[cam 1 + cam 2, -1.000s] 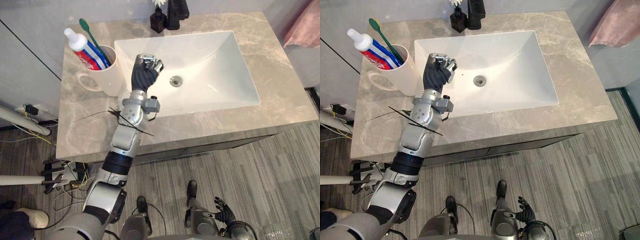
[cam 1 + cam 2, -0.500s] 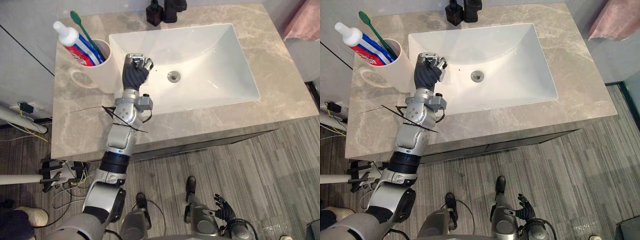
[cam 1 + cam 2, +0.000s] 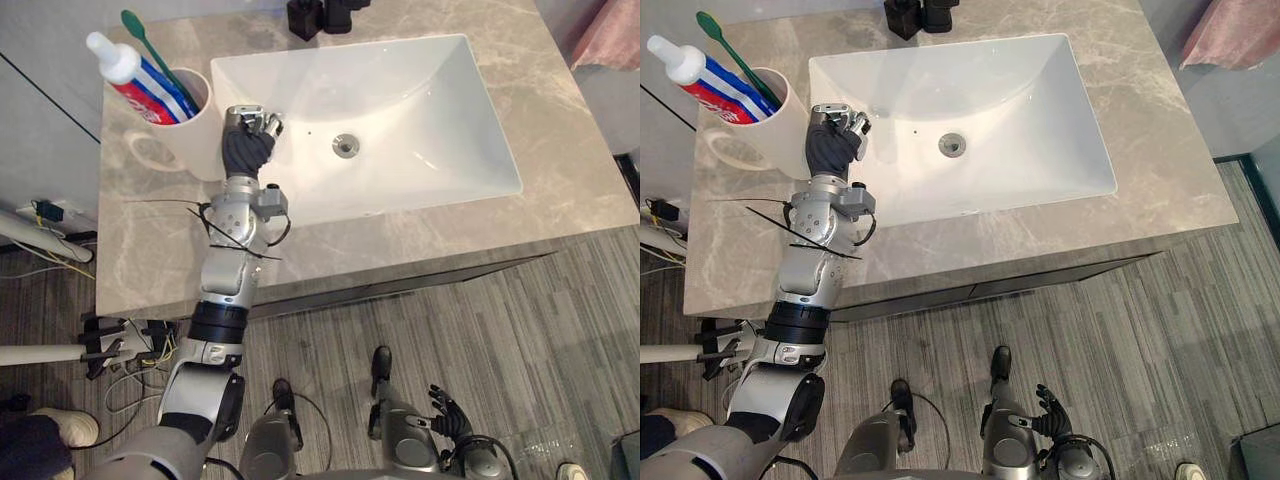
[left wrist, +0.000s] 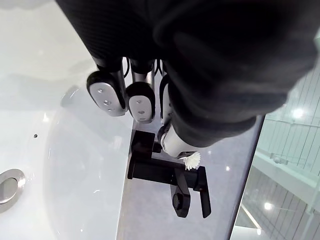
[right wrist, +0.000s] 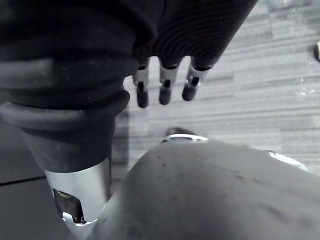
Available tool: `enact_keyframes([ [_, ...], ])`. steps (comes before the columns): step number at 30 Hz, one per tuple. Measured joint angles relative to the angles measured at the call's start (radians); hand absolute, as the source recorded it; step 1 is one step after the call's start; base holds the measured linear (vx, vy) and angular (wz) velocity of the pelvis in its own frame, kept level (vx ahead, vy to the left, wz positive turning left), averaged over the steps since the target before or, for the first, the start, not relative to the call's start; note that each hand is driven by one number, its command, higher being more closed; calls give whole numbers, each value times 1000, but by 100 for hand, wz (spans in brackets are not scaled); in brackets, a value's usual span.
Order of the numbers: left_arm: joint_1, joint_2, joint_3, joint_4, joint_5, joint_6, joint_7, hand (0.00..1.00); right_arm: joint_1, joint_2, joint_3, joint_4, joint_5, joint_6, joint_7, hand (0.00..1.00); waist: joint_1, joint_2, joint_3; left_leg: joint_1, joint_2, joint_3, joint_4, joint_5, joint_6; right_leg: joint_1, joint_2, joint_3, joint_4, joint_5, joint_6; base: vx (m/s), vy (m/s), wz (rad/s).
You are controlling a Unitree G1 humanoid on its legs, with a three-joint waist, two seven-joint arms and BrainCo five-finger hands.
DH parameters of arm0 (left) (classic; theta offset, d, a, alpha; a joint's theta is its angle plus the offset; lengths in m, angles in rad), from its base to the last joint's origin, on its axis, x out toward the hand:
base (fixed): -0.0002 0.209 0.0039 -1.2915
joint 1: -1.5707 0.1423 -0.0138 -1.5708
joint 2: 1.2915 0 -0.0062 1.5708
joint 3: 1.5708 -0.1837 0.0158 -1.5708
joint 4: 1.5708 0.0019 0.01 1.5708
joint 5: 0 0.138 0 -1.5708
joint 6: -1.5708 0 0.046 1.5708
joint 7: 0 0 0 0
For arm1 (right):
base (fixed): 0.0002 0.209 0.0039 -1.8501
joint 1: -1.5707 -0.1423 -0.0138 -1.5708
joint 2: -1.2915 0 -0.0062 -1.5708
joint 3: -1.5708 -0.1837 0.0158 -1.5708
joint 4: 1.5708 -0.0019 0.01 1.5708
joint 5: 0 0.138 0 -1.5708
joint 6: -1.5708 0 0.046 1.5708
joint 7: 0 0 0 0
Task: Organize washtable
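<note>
A large white mug [image 3: 192, 150] stands at the back left of the grey marble washtable [image 3: 150, 250]. It holds a red-and-blue toothpaste tube [image 3: 140, 82] and a green toothbrush [image 3: 148, 42]. My left hand [image 3: 248, 140] hovers over the left rim of the white sink [image 3: 420, 120], right beside the mug, with its fingers [image 4: 107, 95] curled on nothing. A black faucet [image 4: 170, 175] and a small black bottle with a white flower [image 4: 191, 161] stand behind the sink. My right hand [image 3: 450, 415] hangs low over the floor, its fingers [image 5: 164, 87] straight.
A pink towel [image 3: 612, 35] hangs at the far right beyond the counter. On the floor to the left lie white stand poles [image 3: 40, 355] and wires, with a person's shoe [image 3: 45, 438] beside them. The counter's right side [image 3: 570, 150] is bare marble.
My left hand has drawn left, away from the drain and closer to the mug, still curled. The whole view has also shifted as the camera moved.
</note>
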Motion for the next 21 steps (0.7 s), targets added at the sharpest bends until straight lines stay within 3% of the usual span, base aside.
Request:
enact_keyframes([
  [21,0,2,7,13,-1,0,17,100,0,-9,1,-5,0,-2,1,0,-1,12,9,-4,2,0,10,-6,0,0,1,1,0,0,0,0,0,0],
])
